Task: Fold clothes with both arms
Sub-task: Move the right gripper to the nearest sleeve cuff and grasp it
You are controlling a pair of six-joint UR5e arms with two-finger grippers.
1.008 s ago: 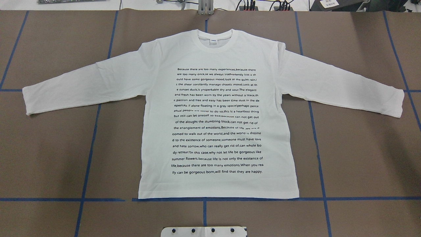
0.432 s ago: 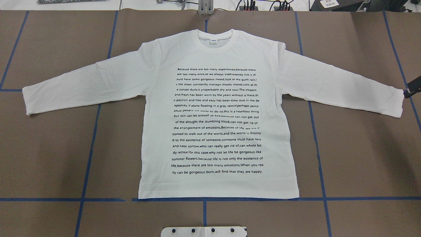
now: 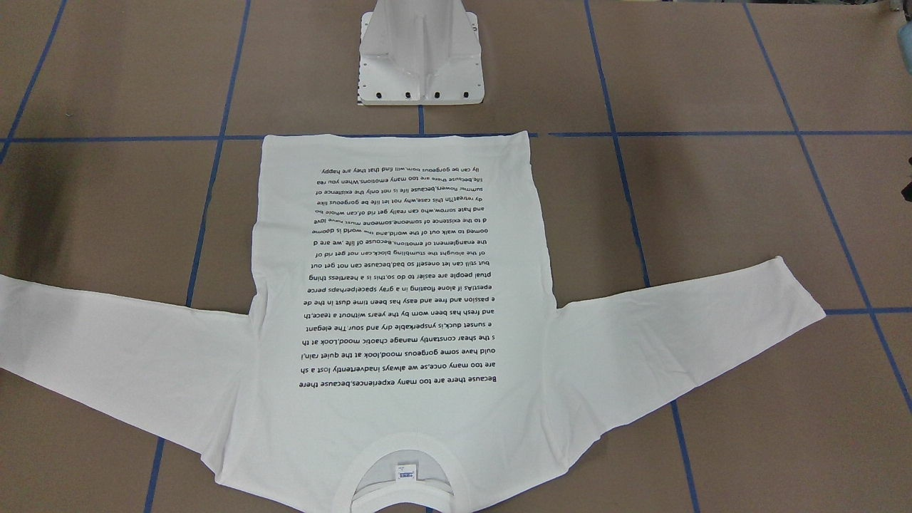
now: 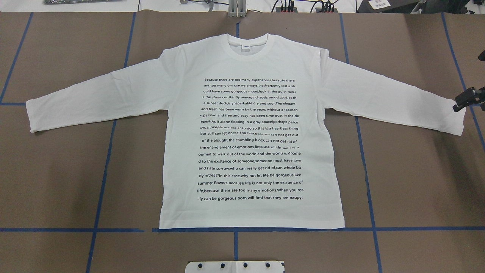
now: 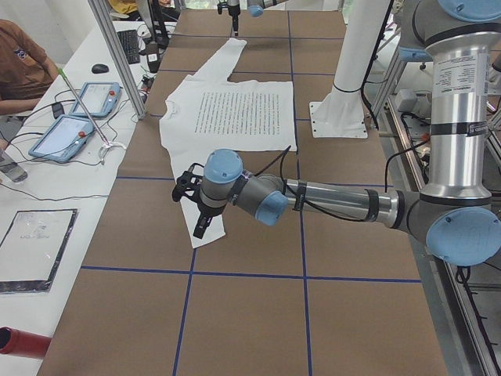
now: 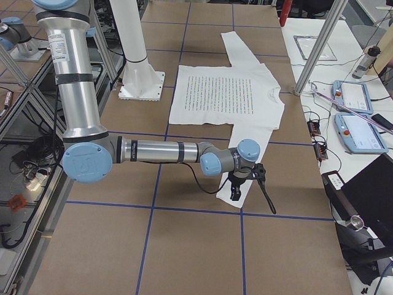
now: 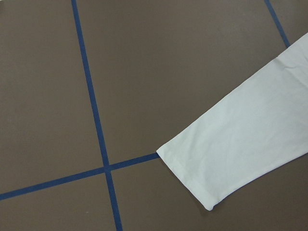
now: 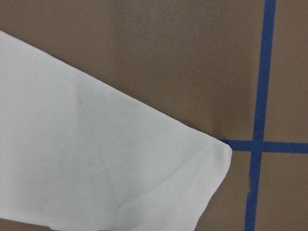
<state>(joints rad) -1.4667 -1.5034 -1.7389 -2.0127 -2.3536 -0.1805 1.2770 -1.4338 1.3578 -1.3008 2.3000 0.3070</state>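
Observation:
The white long-sleeved T-shirt (image 4: 250, 125) lies flat on the brown table, text side up, collar at the far side, both sleeves spread out. My right gripper (image 4: 464, 102) comes in at the overhead view's right edge, just over the right sleeve cuff (image 4: 456, 123). In the exterior right view it (image 6: 252, 193) hangs above that cuff with its fingers apart and holds nothing. My left gripper (image 5: 192, 210) hangs over the left sleeve cuff (image 7: 226, 159); it is open. The wrist views show only cuffs and table.
The white pedestal base (image 4: 235, 266) stands at the near edge, below the shirt's hem. Blue tape lines (image 4: 102, 178) mark a grid on the table. Tablets and cables (image 5: 74, 117) lie on the white bench beyond the far edge.
My right gripper has come into the overhead view from the right edge and moved left over the right cuff. The shirt has not moved.

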